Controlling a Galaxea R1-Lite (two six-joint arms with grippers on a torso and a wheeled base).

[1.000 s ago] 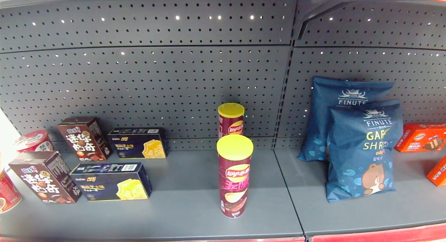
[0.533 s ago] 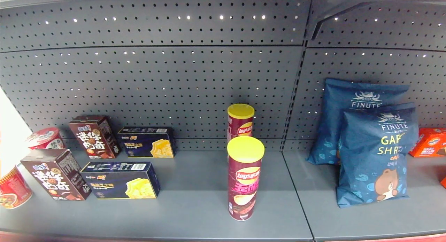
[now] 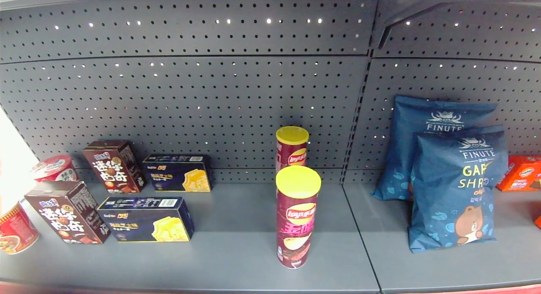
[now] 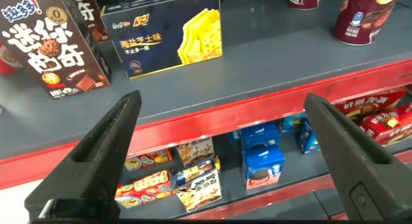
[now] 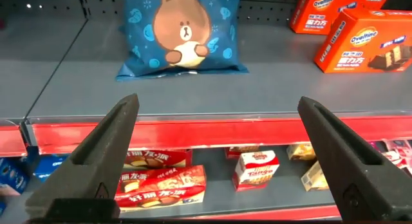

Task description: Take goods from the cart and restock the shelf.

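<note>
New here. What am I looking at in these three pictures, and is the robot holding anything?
A two-armed wheeled robot faces a store shelf. The large picture comes from its head camera: brown boxes and navy boxes to the left, two yellow-lidded chip cans in the middle, blue snack bags to the right. The other two come from cameras on each wrist; the dark prongs are fingers. The left tool and the right tool are both open, holding nothing.
</note>
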